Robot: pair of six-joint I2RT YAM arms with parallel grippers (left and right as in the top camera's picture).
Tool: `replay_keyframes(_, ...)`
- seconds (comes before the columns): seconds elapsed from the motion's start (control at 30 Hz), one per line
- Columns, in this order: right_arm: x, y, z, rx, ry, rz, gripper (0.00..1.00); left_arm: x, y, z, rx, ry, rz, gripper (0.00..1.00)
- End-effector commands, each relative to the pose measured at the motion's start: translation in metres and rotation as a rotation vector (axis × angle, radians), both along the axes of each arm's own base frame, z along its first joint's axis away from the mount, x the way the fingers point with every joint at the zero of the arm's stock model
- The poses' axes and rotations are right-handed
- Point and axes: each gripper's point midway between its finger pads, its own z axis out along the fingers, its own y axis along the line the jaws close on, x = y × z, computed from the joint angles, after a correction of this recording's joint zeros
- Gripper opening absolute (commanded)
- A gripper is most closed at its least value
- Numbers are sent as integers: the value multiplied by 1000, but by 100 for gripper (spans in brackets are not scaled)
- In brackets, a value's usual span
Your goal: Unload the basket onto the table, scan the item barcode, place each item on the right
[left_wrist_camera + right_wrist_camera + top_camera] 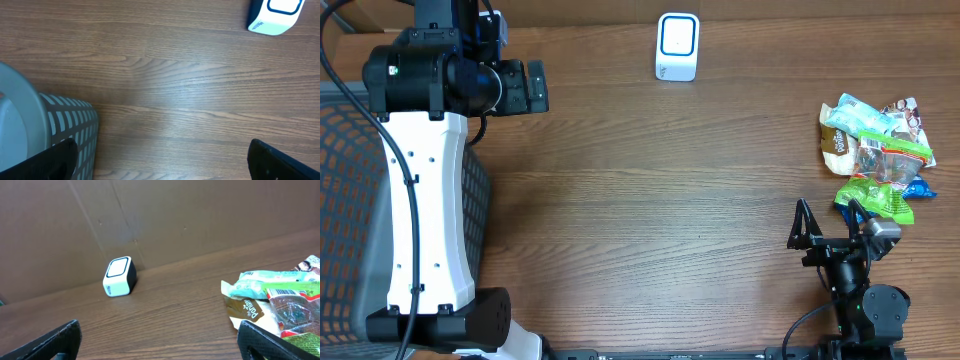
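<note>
The barcode scanner (677, 47), a small white box with a blue-rimmed face, stands at the table's far edge; it also shows as the scanner (120, 276) and the scanner (275, 15). The items are a pile of snack packets (875, 145) at the right, with a green packet (250, 311) nearest in the right wrist view. My right gripper (830, 222) is open just in front of the pile, with bare wood between its fingertips (162, 342). My left gripper (538, 88) hangs open over the far left of the table, holding nothing (165, 165).
A grey mesh basket (345, 180) fills the left side under the left arm, and its wall (70, 130) shows in the left wrist view. A brown cardboard wall (175, 220) backs the table behind the scanner.
</note>
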Motion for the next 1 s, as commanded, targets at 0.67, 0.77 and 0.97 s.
replay_keyframes(0.67, 0, 1, -1, 1, -8, 4, 100, -27, 10, 36, 50, -88, -5, 100)
replay_keyframes(0.77, 0, 1, -1, 1, -8, 5, 100, -45, 19, 51, 58, -157, 21, 100)
replay_keyframes(0.97, 0, 1, -1, 1, -8, 4, 100, -65, 23, 52, 94, -387, 6, 100)
